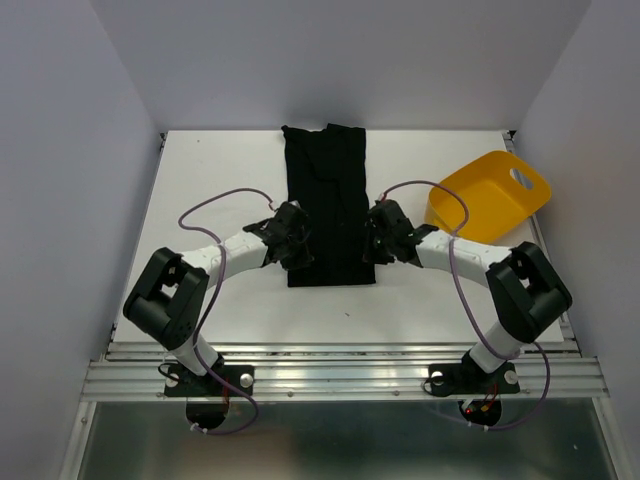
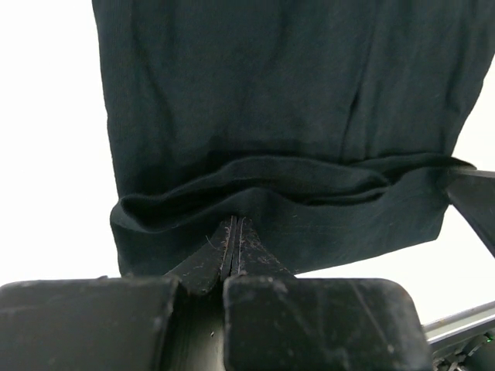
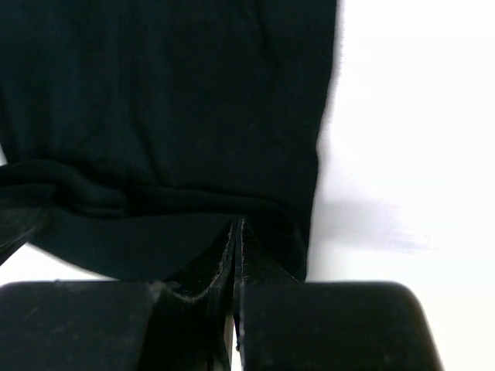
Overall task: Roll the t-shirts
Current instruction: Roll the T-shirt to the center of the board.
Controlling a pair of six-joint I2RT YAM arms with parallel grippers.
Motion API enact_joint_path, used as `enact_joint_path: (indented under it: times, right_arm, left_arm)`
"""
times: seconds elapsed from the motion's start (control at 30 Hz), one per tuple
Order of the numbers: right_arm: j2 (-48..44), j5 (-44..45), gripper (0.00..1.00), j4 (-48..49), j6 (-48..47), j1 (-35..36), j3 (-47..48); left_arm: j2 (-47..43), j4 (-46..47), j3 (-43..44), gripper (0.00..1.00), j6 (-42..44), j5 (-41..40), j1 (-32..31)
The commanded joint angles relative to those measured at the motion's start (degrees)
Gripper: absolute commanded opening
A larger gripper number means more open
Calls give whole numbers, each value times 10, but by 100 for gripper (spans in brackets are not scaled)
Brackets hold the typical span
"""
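**Figure. Start of the roll, seen from above and from both wrists.** One black t-shirt (image 1: 328, 190) lies flat on the white worktop (image 1: 220, 170), folded lengthwise into a narrow strip. The strip runs from the middle of the far edge toward the near edge, so it can be rolled along its length.

The left gripper (image 1: 293, 240) meets the strip's left margin and the right gripper (image 1: 380, 238) its right margin, both close to the near end. They stand opposite each other, which should let the cloth turn evenly across its width.

In the left wrist view, the jaws are pressed together, and the fabric rises to a small peak at their tips (image 2: 234, 226). This suggests that a pinch of t-shirt is caught there. A raised fold crosses the whole strip just beyond the tips, probably the first turn of the roll.

The right wrist view mirrors this, with the jaws closed (image 3: 236, 230) on the cloth beside its right border and the same ridge in front.

A yellow plastic tub (image 1: 490, 195) sits tilted near the right edge, apart from the shirt, presumably to receive finished rolls.

The roll appears barely begun, as most of the strip lies flat.
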Motion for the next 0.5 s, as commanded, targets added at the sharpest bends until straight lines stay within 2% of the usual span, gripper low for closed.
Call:
enact_joint_path:
  times: [0.0, 0.1, 0.23, 0.47]
  right_arm:
    - [-58, -31, 1, 16, -15, -3, 37]
    - [-74, -58, 1, 16, -10, 12, 46]
    - [-51, -98, 1, 44, 10, 27, 46]
    - [13, -199, 1, 177, 69, 42, 18]
  left_arm:
    - [-31, -21, 40, 0, 13, -17, 1]
    - [-51, -32, 42, 0, 15, -21, 12]
    - [-53, -30, 34, 0, 22, -16, 38]
    - [-30, -3, 5, 0, 26, 9, 62]
